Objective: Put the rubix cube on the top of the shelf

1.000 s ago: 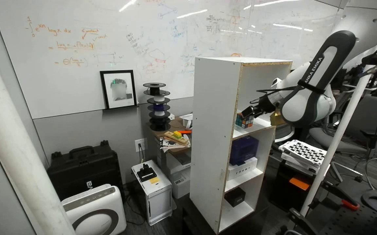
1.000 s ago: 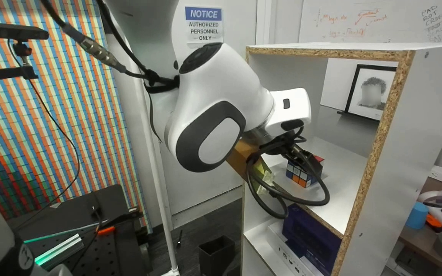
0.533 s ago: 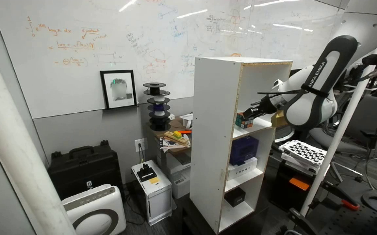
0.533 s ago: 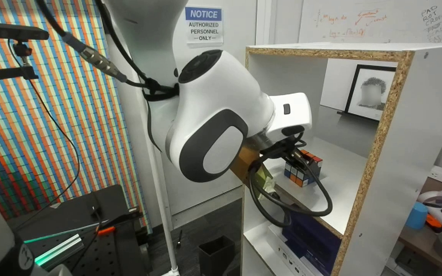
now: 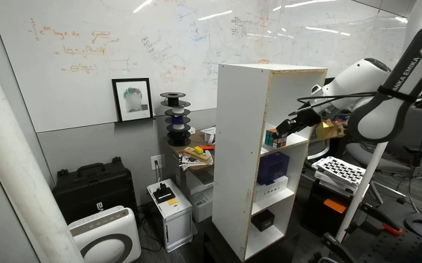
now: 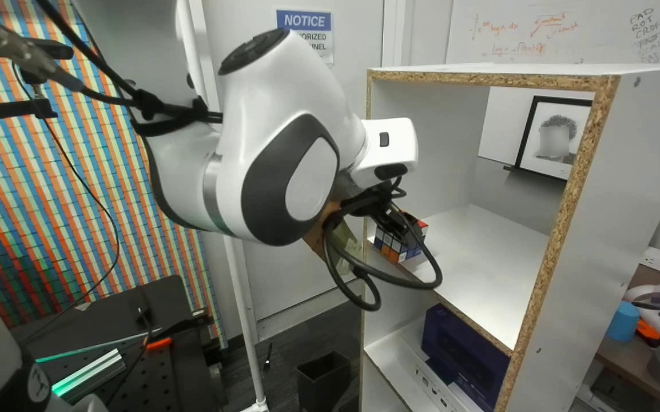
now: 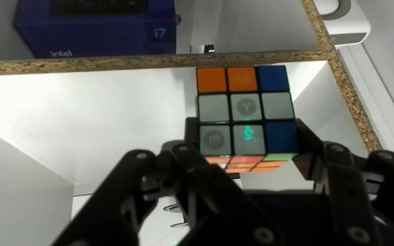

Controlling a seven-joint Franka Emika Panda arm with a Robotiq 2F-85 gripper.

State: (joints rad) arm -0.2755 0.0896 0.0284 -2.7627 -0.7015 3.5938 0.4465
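The rubix cube [image 7: 246, 106] is clamped between the two black fingers of my gripper [image 7: 248, 135], seen close up in the wrist view. An exterior view has the cube [image 5: 271, 138] at the front opening of the shelf's upper compartment, my gripper [image 5: 282, 130] reaching in from the open side. From another angle the cube [image 6: 390, 246] overlaps the board's front edge and is partly covered by the gripper [image 6: 403, 224] and cables. I cannot tell whether it touches the board. The white shelf [image 5: 242, 146] stands upright; its flat top [image 6: 507, 68] lies above this compartment.
A dark blue box [image 5: 274, 168] sits on a white box [image 5: 271, 188] in the compartment below. The particleboard front edge [image 6: 579, 166] frames the opening. Black cables [image 6: 387, 280] loop beneath the wrist. A white pole [image 5: 364, 179] stands near the arm.
The gripper has shut on the cube. Cube and gripper have shifted out of the compartment's interior to its front edge, and the arm has drawn back from the shelf.
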